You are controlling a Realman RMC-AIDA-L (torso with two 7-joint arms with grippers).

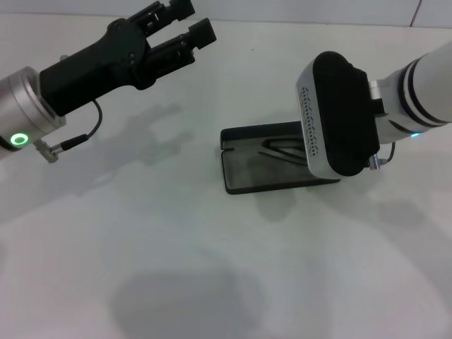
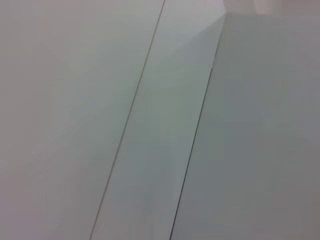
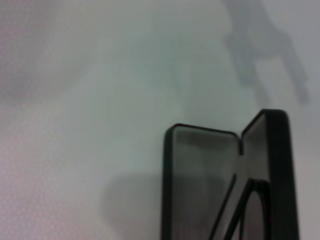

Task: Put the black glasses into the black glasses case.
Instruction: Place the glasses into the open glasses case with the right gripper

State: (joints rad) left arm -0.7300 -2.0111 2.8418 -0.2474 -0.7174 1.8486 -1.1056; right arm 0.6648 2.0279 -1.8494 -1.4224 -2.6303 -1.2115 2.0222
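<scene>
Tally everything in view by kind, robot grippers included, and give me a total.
Glasses cases: 1, the open black glasses case on the white table.
Glasses: 1, the black glasses held by the right gripper over the case.
Grippers: 2, the left gripper raised off to the left with jaws apart, and the right gripper over the case's right end.
Total: 4

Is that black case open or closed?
Open: the black glasses case shows its grey lining, with the black glasses held over it by the right gripper.

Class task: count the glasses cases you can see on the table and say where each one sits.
1. The black glasses case lies open on the table, partly under the right gripper, with the black glasses held over it. Nothing suggests another.
</scene>
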